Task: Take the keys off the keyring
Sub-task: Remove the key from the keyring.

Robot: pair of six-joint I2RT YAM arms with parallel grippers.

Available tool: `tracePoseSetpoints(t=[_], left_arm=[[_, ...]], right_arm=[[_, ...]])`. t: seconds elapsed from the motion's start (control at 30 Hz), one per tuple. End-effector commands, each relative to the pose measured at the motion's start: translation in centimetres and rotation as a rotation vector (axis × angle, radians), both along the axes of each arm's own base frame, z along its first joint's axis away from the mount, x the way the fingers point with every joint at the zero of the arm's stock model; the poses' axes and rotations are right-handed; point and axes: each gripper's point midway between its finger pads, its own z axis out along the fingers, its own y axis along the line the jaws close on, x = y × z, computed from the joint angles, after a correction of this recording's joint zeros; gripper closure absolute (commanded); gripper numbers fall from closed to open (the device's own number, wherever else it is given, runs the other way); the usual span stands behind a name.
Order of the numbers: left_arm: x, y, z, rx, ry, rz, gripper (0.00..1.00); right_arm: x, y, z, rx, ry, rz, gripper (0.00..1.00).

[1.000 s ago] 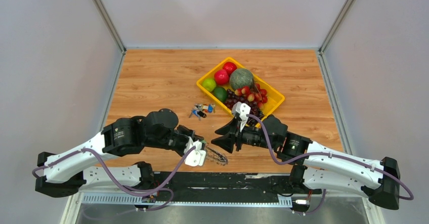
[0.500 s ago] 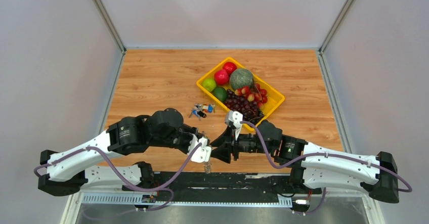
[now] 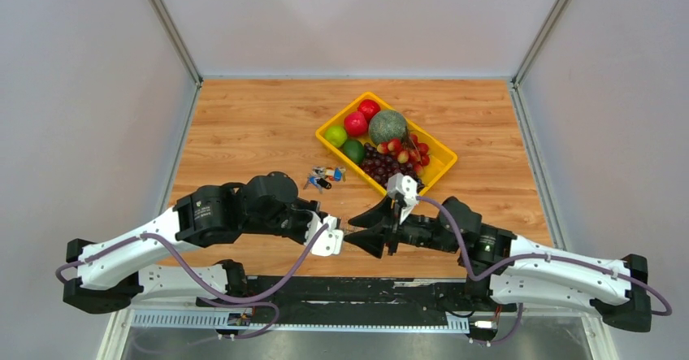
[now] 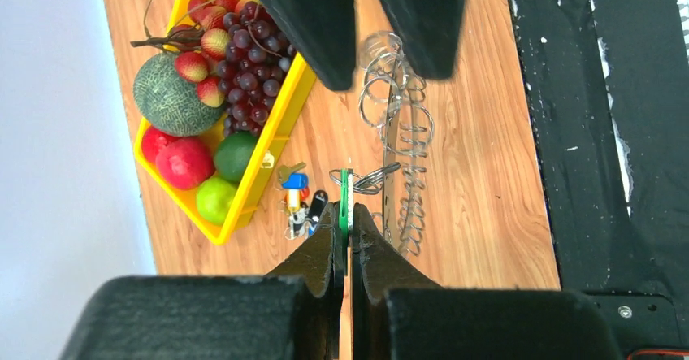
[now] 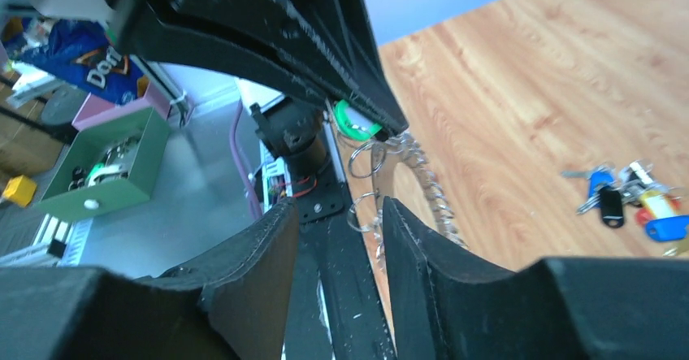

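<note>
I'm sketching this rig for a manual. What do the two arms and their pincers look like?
The left arm and the right arm alternate long white shells with rounded black joint housings. A thin purple cable loops loosely along each. The left pincer and the right pincer each have two matte black wedge-shaped fingers. No markings are legible.

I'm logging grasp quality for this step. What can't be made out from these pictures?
Top view: the keyring and its green tag are mostly hidden between the left claw and the right claw.
Left wrist: the ring's far end is cut off behind the right claw's fingers; contact unclear.
Right wrist: the keys are blurred, uncountable.
Top view: the coloured key bunch is too small to count.
</note>
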Motion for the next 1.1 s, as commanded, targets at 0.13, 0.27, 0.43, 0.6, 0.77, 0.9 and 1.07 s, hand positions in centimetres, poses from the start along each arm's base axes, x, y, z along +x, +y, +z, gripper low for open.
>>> tracePoseSetpoints(t=[0.13,0.27,0.43,0.6,0.77,0.9,1.07], left_arm=[[-0.3,-0.5,2.5,-0.078,-0.027,-0.028,1.00],[-0.3,-0.6,2.7,-0.085,-0.028,-0.031,1.00],[-0.3,-0.4,2.9,-0.099,-0.028,-0.025,1.00],[-0.3,-0.4,2.6,-0.093,-0.019,-0.016,1.00],[-0.5,-0.6,2.2,-0.102,-0.018,-0.028,1.00],[-0.8,-1.0,2.0,-0.121,-0.016,-0.052,1.00],[-1.1,-1.4,2.3,-0.148,-0.011,-0.076,1.00]], right_arm=[[4.1,-2.9,3.5,0.037,-0.111,-0.254,0.59],[6.1,-1.9,-1.4,-0.107,-0.093,-0.336,0.64],[4.7,0.6,-5.6,-0.197,-0.029,-0.217,0.65],[2.4,1.6,-5.1,-0.128,0.011,-0.093,0.64],[1.5,1.8,-3.3,-0.032,0.005,-0.045,0.64],[2.3,2.1,-2.0,0.002,-0.028,-0.080,0.64],[2.6,2.2,-0.4,0.039,-0.067,-0.086,0.64]])
